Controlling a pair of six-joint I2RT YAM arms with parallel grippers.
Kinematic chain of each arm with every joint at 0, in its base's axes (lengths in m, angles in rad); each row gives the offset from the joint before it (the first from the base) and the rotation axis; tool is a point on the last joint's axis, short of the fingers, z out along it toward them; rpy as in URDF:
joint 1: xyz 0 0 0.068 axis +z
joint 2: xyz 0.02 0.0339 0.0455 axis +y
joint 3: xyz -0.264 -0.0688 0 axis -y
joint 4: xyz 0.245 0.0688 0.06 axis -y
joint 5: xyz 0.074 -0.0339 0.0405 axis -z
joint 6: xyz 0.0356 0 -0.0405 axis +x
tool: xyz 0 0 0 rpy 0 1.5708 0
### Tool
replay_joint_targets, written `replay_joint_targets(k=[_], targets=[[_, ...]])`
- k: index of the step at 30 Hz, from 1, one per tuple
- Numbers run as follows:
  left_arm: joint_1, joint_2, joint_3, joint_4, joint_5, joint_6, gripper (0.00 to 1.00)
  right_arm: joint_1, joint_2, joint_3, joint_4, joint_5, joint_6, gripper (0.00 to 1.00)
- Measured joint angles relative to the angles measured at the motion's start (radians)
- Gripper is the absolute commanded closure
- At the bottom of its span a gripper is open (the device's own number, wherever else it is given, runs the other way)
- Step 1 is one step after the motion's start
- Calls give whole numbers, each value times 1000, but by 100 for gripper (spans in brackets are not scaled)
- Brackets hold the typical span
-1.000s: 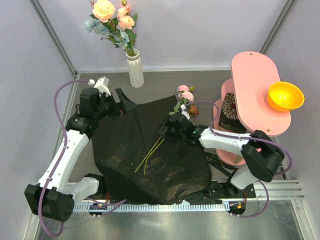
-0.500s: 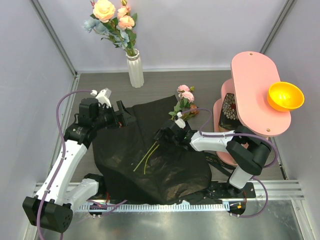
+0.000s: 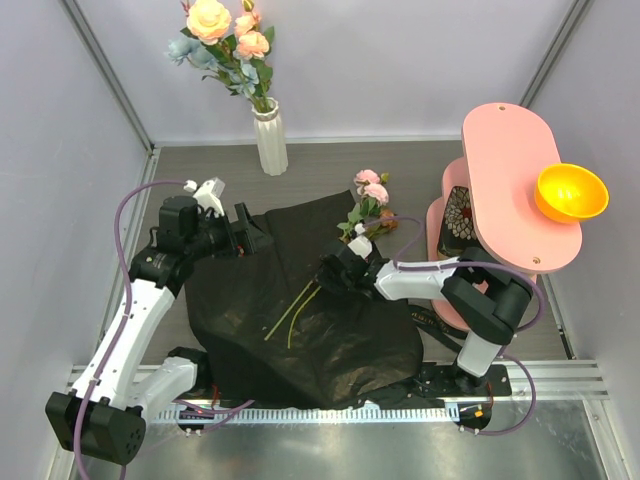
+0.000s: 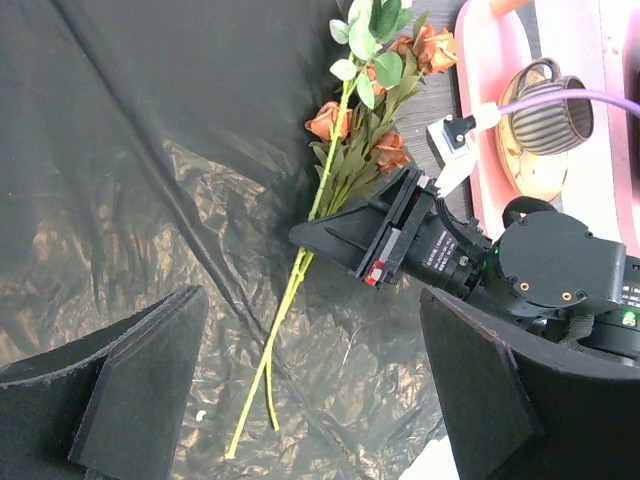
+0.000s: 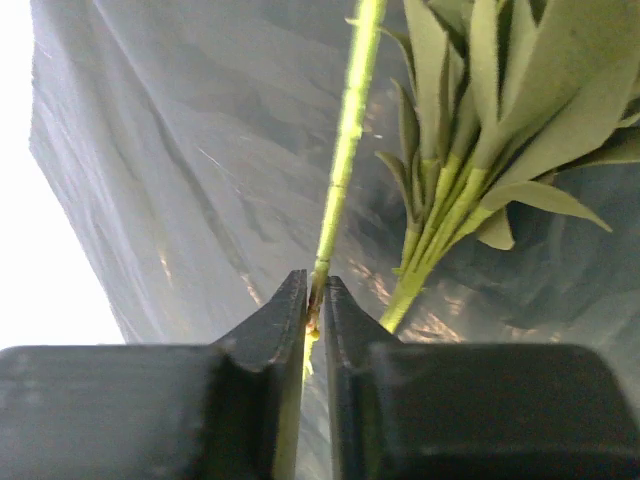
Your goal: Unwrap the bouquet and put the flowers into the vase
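The black wrapping paper (image 3: 340, 345) lies spread flat on the table. Pink and rust flowers (image 3: 368, 198) rest on its far right edge, their thin green stems (image 3: 295, 312) running down across it. My right gripper (image 3: 328, 275) is low over the paper and shut on one flower stem (image 5: 345, 130), with a bunch of leaves (image 5: 470, 120) just to the right. The left gripper (image 3: 245, 232) hovers open over the paper's left part, nothing between its fingers (image 4: 130, 390); its view shows the stems (image 4: 268, 365) and rust flowers (image 4: 385, 150). The white ribbed vase (image 3: 270, 140) stands at the back, holding several flowers (image 3: 225, 40).
A pink two-level shelf (image 3: 515, 180) stands at the right with an orange bowl (image 3: 571, 192) on top and a patterned cup (image 3: 462, 225) on its lower level. Pale walls enclose the table on three sides.
The right gripper's jaws have closed onto the green stem. The left arm dropped and pulled back a little a second ago, then stayed still, open.
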Motion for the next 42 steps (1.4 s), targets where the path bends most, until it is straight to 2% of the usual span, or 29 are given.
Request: replay_joint_targets(k=[2, 8, 10, 12, 15, 17, 20, 21, 25, 28, 29, 34, 35, 36, 37, 38, 39, 41, 42], targets=[[0, 0, 0, -3, 0, 1, 9, 0, 0, 18, -11, 14, -20, 98], [0, 2, 7, -15, 1, 3, 9, 0, -59, 66, -52, 98, -121, 99], [0, 5, 11, -16, 5, 2, 12, 0, -114, 79, -60, 130, -170, 99], [0, 9, 17, -14, 22, -3, 21, 0, -175, 87, -54, 151, -239, 99], [0, 15, 18, 12, 88, -21, 23, -2, -297, 79, 12, 144, -406, 99], [0, 23, 14, 73, 175, -61, 21, -1, -385, 40, 101, 101, -529, 99], [0, 33, -23, 251, 315, -162, 15, -1, -509, -39, 213, -4, -690, 99], [-1, 38, -41, 319, 357, -199, 12, -2, -534, -57, 233, -49, -734, 99], [-30, 69, -98, 593, 498, -362, 11, -3, -579, -103, 260, -252, -882, 99], [-82, 98, -99, 700, 547, -416, 20, -2, -589, -122, 249, -380, -942, 99], [-105, 103, -99, 735, 557, -427, 28, -2, -593, -130, 247, -414, -953, 99], [-158, 114, -98, 813, 566, -455, 49, -2, -631, -163, 245, -547, -978, 99], [-158, 119, -97, 822, 565, -458, 62, -2, -636, -163, 245, -560, -980, 99], [-158, 125, -96, 828, 562, -461, 70, -2, -642, -163, 245, -576, -984, 99], [-158, 131, -96, 834, 561, -468, 84, -2, -645, -163, 247, -588, -985, 99], [-158, 137, -94, 837, 562, -469, 92, -2, -647, -163, 246, -593, -987, 99], [-158, 140, -91, 838, 561, -472, 99, -2, -648, -164, 243, -595, -987, 91], [-158, 147, -69, 806, 543, -430, 100, -6, -649, -163, 238, -593, -987, 73], [-158, 153, -47, 764, 532, -397, 100, -6, -655, -163, 238, -581, -988, 53]])
